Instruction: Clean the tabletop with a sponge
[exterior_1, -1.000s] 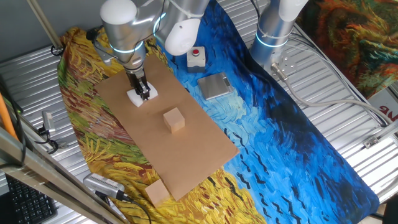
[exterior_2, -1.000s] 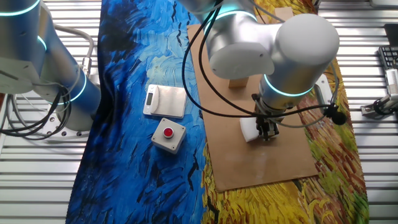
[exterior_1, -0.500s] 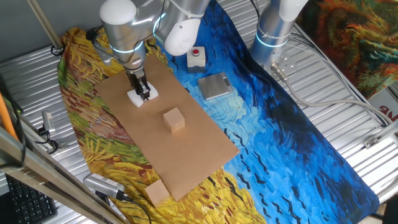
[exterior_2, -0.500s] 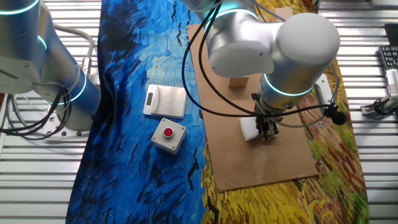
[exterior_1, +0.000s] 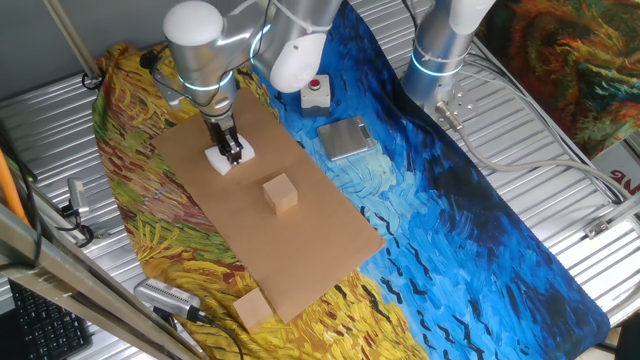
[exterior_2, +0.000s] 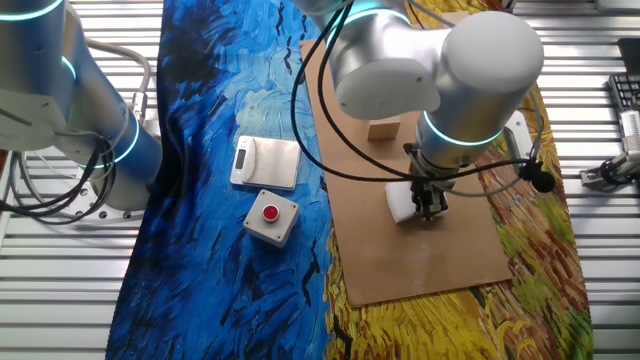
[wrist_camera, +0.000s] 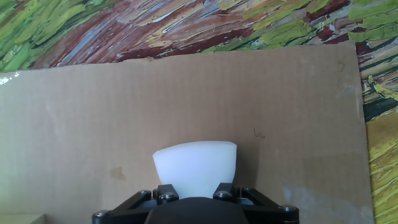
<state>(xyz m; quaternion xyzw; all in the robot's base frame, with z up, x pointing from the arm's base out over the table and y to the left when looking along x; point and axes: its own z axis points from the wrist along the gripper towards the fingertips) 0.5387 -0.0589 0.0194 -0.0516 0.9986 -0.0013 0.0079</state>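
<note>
Item: wiping stage, sponge in hand, on the tabletop.

Nearest, hand view: gripper (wrist_camera: 196, 200) housing at the bottom edge; the fingers themselves show on either side of the sponge. Sponge (wrist_camera: 195, 169), a white foam block, projects just ahead of the housing, pinched inward toward its near end, so the fingers are judged clenched on it.

Next: tabletop (wrist_camera: 93, 137), a light-brown cardboard board, bare ahead of the sponge. A faint darker spot lies left of the sponge, a pale patch to its right.

Beyond: painted cloth (wrist_camera: 186, 28) past the board's far edge.

Fixed views: fingers (exterior_2: 428, 202) pointing straight down, sponge (exterior_1: 220, 156) beneath them near one end of the board, apparently touching it. Tan cube (exterior_1: 281, 192) stands apart, toward the board's middle.

Next move, as judged: slide the sponge across the board under steady downward pressure, steering clear of the cube.
</note>
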